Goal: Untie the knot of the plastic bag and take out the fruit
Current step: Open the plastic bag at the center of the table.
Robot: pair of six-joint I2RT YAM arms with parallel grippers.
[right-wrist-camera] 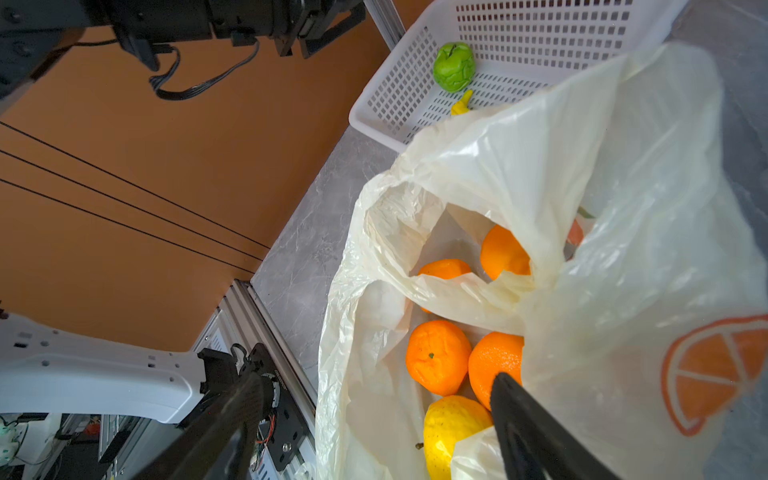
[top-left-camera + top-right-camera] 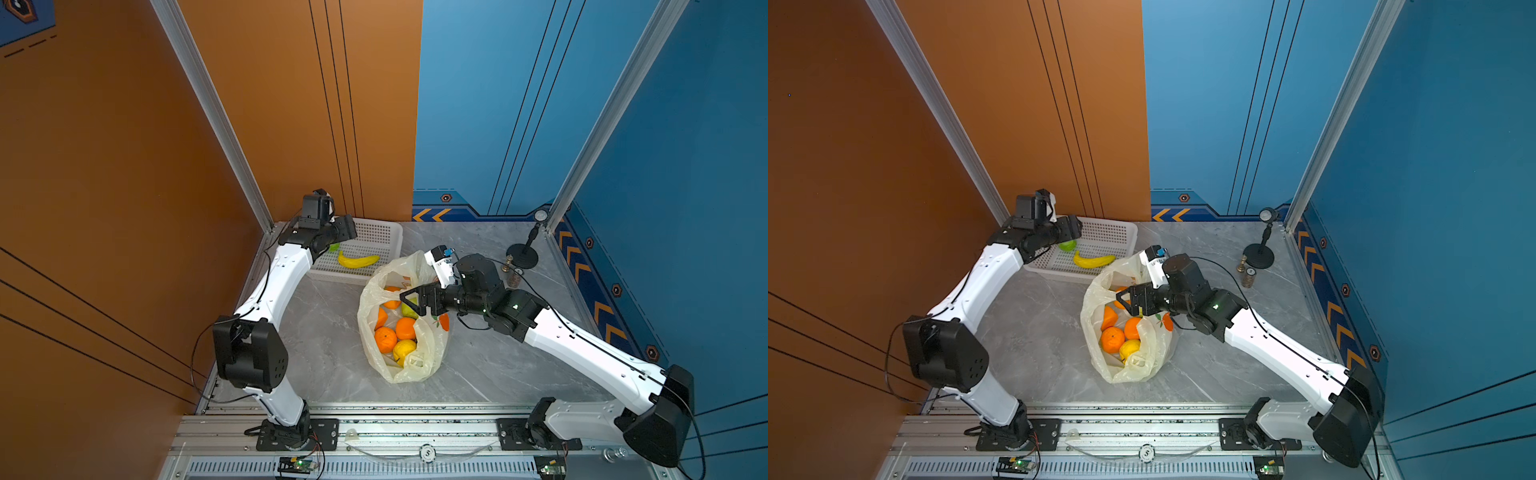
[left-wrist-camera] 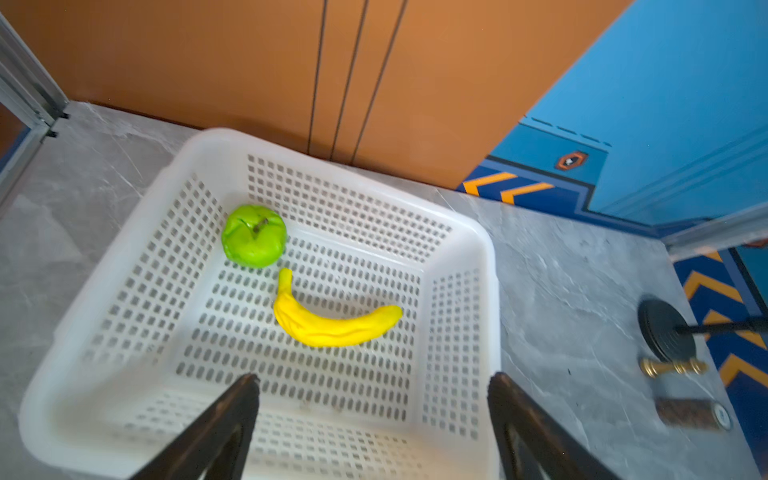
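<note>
The plastic bag lies around the middle of the worktop, mouth gaping wide, its far rim just beside the white basket. Inside we've got oranges bunched together, a yellow citrus at the near end and a green pear tucked under the arm. The only markings on the film are fruit prints, pictures with no lettering to read on them. The right pincer hovers over the bag's mouth with its fingers spread wide, one over the fruit, one outside the bag's wall, gripping nothing. Over in the far left corner, the left pincer hangs above the basket, also spread wide and empty. Down in that basket sit the green apple and a banana, the banana's stem nearly touching the apple. Far right corner: a black round-based stand, with a small brass piece and a little jar beside it, the jar's face too blurred to read. On the front rail, a round badge, its mark too small to make out.
</note>
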